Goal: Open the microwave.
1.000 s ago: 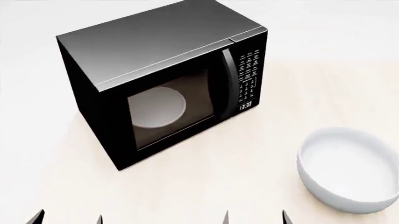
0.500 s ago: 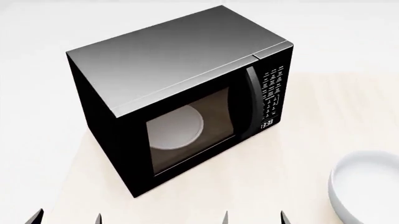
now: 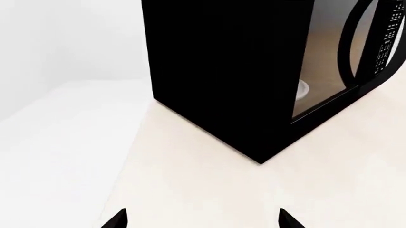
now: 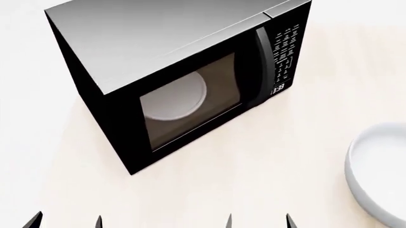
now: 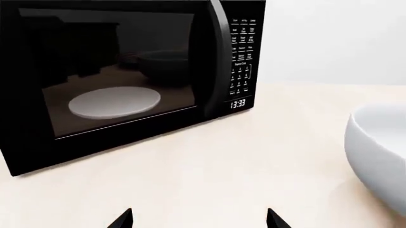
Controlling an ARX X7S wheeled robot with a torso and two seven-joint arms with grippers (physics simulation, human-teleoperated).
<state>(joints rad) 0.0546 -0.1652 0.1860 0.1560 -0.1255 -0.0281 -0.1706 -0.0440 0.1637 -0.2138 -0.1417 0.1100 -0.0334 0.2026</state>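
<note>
Two pairs of dark fingertips poke up at the near edge of the head view, the left gripper (image 4: 65, 221) and the right gripper (image 4: 258, 220), each with its tips spread apart and nothing between them; both hang well short of the microwave (image 4: 171, 71). That black box with its grey top stands on a pale beige table (image 4: 254, 161), turned at an angle so its long axis runs from the near left corner back toward the far right. Its glass door (image 4: 190, 102) faces the robot and somewhat to the right, and is shut flush against the body. Through the glass a white turntable (image 4: 172, 99) shows. At the door's right edge stands the vertical black handle (image 4: 261, 64), and just right of it the keypad (image 4: 284, 52) with a clock reading 13:33 (image 5: 238, 103). A white bowl (image 4: 381, 171) sits on the table well to the right of the microwave, nearer the robot than the keypad end, cut off by the frame
</note>
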